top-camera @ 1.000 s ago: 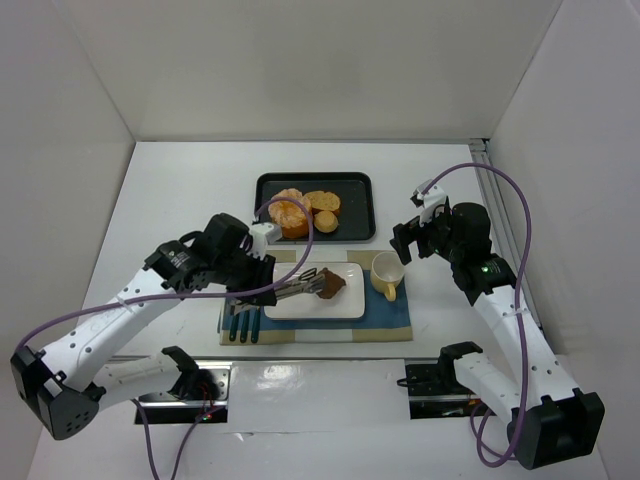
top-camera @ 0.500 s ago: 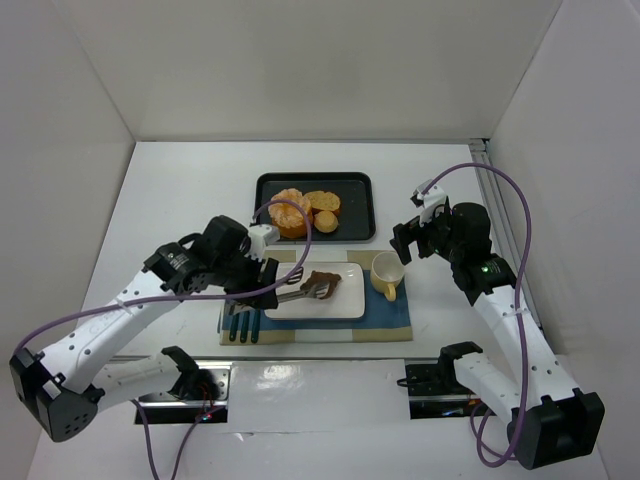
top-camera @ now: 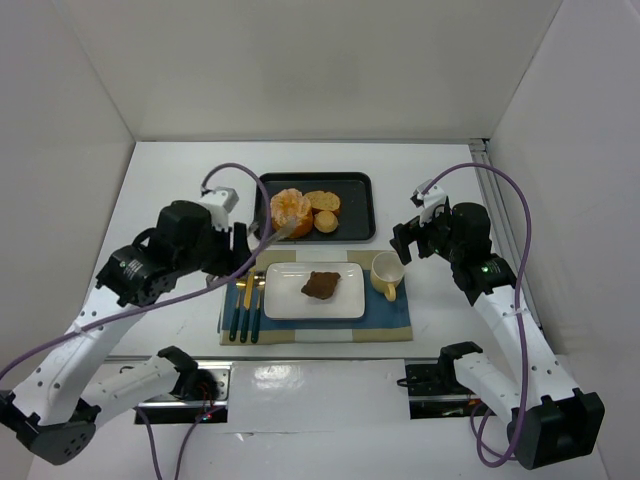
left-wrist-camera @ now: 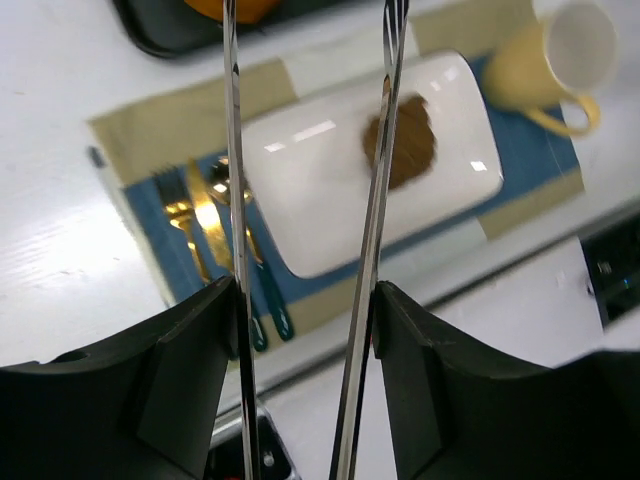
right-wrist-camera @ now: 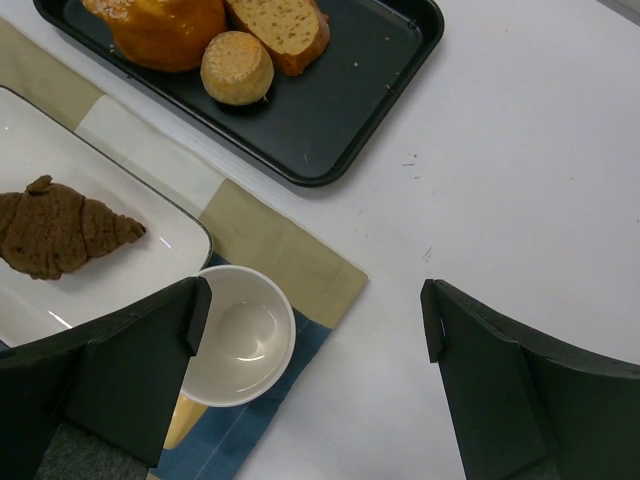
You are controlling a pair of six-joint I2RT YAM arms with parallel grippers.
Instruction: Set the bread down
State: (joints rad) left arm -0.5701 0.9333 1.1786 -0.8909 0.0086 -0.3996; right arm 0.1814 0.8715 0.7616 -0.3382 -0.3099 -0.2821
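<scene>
The bread (top-camera: 320, 285), a small dark brown chunk, lies on the white plate (top-camera: 285, 305), right of its middle. It also shows in the left wrist view (left-wrist-camera: 400, 140) and the right wrist view (right-wrist-camera: 60, 232). My left gripper (top-camera: 243, 254) is raised left of the plate and shut on metal tongs (top-camera: 280, 233). The tong arms (left-wrist-camera: 380, 200) stand apart with nothing between them, over the front left part of the black tray. My right gripper (top-camera: 412, 238) is open and empty, hovering right of the yellow cup (top-camera: 388, 274).
A black tray (top-camera: 355, 215) behind the plate holds an orange swirled bun (top-camera: 289, 208), a tan slice and a small roll. Cutlery (top-camera: 245, 310) lies on the blue and tan placemat (top-camera: 390, 315) left of the plate. White walls enclose the table.
The tongs let go of the bread on the plate. My left arm lifted and drew back to the left with the tongs open. The right arm has not moved.
</scene>
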